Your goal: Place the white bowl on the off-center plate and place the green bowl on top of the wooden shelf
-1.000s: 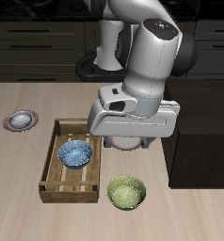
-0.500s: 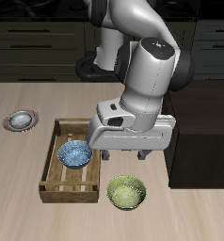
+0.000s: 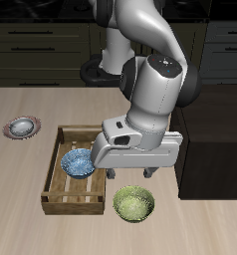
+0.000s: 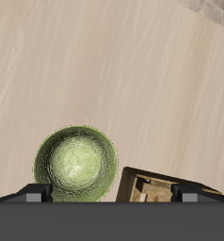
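Note:
The green bowl (image 3: 133, 203) sits on the table near the front edge, beside the slatted tray; the wrist view shows it (image 4: 76, 166) from straight above. My gripper (image 3: 129, 176) hangs open and empty a little above and just behind the bowl, and its fingers (image 4: 34, 192) stand wide apart. The white bowl (image 3: 22, 126) rests on a pink-rimmed plate (image 3: 10, 129) far off to the side. The wooden shelf (image 3: 216, 144), dark and boxy, stands beside the arm. A second plate is hidden under the gripper.
A pale slatted wooden tray (image 3: 63, 195) lies beside the green bowl and holds a blue patterned bowl (image 3: 79, 162). A corner of the tray shows in the wrist view (image 4: 161, 186). Dark cabinets stand behind the table.
My gripper has moved down and toward the table's front edge, from over the middle plate to just above the green bowl. The bowls have not moved.

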Motion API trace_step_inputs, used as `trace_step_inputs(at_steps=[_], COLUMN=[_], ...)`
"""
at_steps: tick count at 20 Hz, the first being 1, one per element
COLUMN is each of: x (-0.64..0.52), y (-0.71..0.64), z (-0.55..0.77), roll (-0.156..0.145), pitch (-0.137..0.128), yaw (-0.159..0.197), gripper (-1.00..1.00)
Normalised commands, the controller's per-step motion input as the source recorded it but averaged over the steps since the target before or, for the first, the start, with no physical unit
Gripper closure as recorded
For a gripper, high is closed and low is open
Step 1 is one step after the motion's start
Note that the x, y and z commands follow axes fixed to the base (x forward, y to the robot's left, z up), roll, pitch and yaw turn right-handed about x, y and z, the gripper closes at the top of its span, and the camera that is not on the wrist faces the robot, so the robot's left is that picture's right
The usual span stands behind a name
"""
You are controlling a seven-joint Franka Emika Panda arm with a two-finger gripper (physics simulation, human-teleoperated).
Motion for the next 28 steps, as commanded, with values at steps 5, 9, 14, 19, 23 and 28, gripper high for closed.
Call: trace_step_inputs(at_steps=[5,9,14,19,23,28], x=[0.09,0.03,0.08,0.09,0.1,0.07], y=[-0.06,-0.01,0.05,-0.02,-0.01,0.09], z=[-0.12,-0.08,-0.16,-0.1,-0.16,-0.2], roll=[-0.02,-0.005,-0.007,-0.008,-0.008,0.01], pitch=[0.015,0.008,0.018,0.007,0.02,0.023], yaw=[0.007,0.01,0.023,0.005,-0.012,0.001], gripper=[-1.0,-1.0,-1.0,-1.0,-1.0,-1.0])
